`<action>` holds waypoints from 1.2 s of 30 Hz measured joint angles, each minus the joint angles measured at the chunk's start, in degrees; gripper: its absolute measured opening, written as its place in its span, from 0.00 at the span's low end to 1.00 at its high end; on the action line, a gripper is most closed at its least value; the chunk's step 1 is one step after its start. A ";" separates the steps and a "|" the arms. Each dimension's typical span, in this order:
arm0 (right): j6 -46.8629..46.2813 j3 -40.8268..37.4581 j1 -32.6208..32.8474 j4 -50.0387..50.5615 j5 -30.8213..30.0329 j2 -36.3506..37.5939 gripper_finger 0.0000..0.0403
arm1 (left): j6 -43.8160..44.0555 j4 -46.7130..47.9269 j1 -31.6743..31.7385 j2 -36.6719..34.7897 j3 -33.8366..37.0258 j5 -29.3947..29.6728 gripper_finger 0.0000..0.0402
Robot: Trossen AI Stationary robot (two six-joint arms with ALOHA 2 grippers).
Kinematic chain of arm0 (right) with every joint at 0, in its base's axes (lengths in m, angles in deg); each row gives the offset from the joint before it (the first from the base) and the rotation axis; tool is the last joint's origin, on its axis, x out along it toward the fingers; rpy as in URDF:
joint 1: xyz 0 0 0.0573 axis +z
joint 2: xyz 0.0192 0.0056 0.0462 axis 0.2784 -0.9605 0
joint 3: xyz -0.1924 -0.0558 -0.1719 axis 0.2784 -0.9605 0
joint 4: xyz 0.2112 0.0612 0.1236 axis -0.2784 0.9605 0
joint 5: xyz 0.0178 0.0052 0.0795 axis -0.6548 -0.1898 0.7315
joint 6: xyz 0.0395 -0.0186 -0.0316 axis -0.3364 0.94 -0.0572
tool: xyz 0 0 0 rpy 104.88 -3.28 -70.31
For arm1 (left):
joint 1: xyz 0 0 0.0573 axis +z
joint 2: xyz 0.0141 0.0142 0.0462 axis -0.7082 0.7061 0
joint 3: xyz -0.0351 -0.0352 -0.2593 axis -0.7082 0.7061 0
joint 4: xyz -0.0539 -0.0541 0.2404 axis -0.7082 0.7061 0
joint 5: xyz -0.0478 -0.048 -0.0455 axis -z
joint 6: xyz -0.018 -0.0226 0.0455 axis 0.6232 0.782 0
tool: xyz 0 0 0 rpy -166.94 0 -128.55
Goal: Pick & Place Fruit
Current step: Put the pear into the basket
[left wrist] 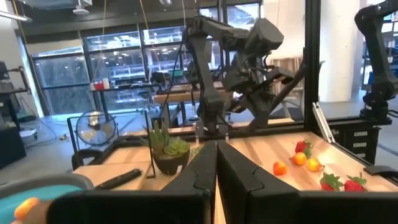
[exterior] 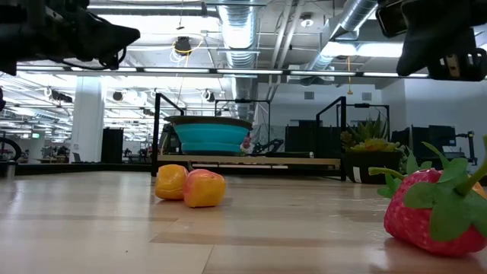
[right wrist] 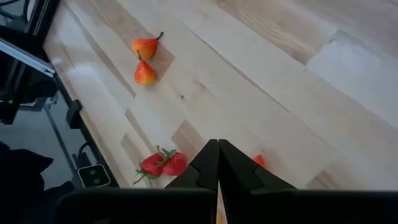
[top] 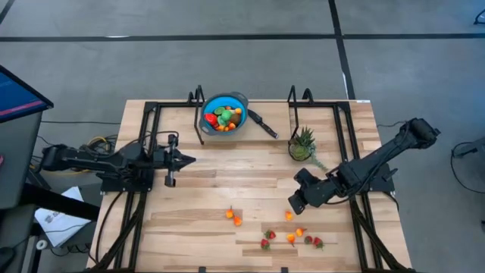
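While fruit is lying scattered near the table's front edge, right gripper is hovering above it, fingers together. Left gripper is waiting left, fingers together, holding nothing.

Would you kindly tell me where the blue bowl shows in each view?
High view: blue bowl, top centre, fruit inside.
Low view: centre, far across the table.
Left wrist view: rim at the lower left corner.
Right wrist view: not in it.
Shared landmark: spiky green plant.
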 joint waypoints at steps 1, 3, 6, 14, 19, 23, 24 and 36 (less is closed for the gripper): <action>0.03 0.00 0.10 -0.34 -0.09 -0.08 0.00 | 0.00 0.09 0.00 -0.38 0.39 0.09 0.01; 0.10 0.09 0.20 -1.27 -0.65 -0.59 0.00 | 0.02 0.09 0.00 -0.93 1.07 0.25 0.01; 0.16 1.29 0.21 0.07 -1.44 -1.86 0.00 | 1.17 -0.02 0.00 -1.47 1.60 0.29 0.01; 4.73 8.36 -1.16 0.36 -1.16 -10.39 0.00 | 1.51 -0.37 0.00 -1.47 1.82 0.43 0.01; 6.28 11.34 -3.79 2.43 2.56 -14.71 0.01 | 1.53 -0.89 0.01 -1.38 1.82 0.43 0.01; 8.74 12.59 -5.94 4.88 8.83 -17.34 0.09 | 1.53 -1.00 0.00 -1.38 1.82 0.43 0.01; 9.08 12.67 -6.31 5.21 10.56 -17.94 0.13 | 1.53 -1.02 0.00 -1.38 1.82 0.43 0.01; -1.64 12.92 -7.12 8.85 22.38 -23.65 0.57 | 1.55 -1.07 0.00 -1.38 1.82 0.42 0.01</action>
